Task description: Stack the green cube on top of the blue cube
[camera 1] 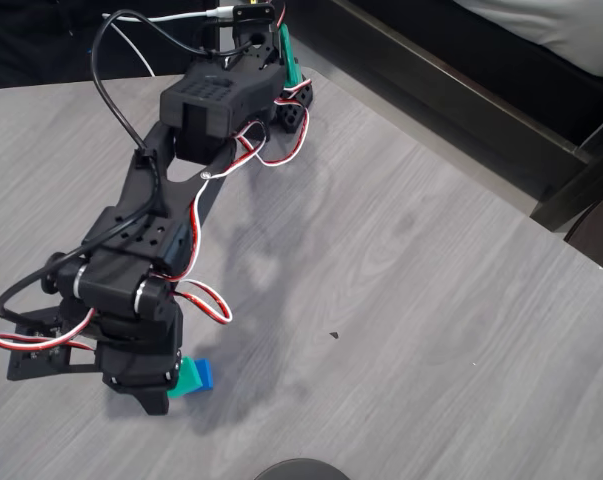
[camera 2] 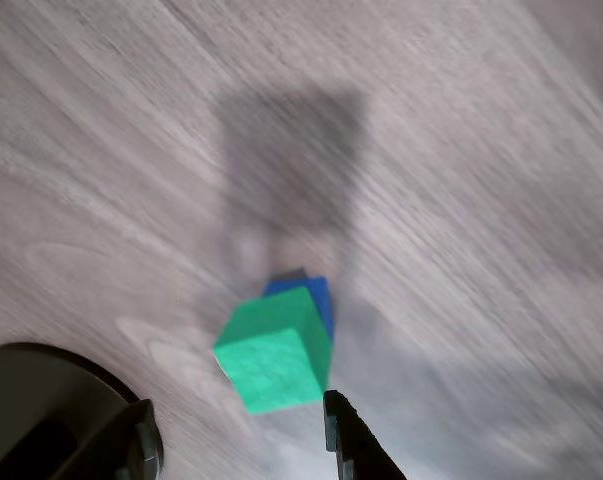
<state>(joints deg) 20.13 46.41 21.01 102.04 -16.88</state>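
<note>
In the wrist view, the gripper (camera 2: 236, 440) is seen spread open with nothing clamped, fingertips at the bottom edge. Just past them the green cube (camera 2: 273, 350) is perched on the blue cube (camera 2: 313, 296), a bit skewed, on the grey wooden table (camera 2: 461, 180).
</note>
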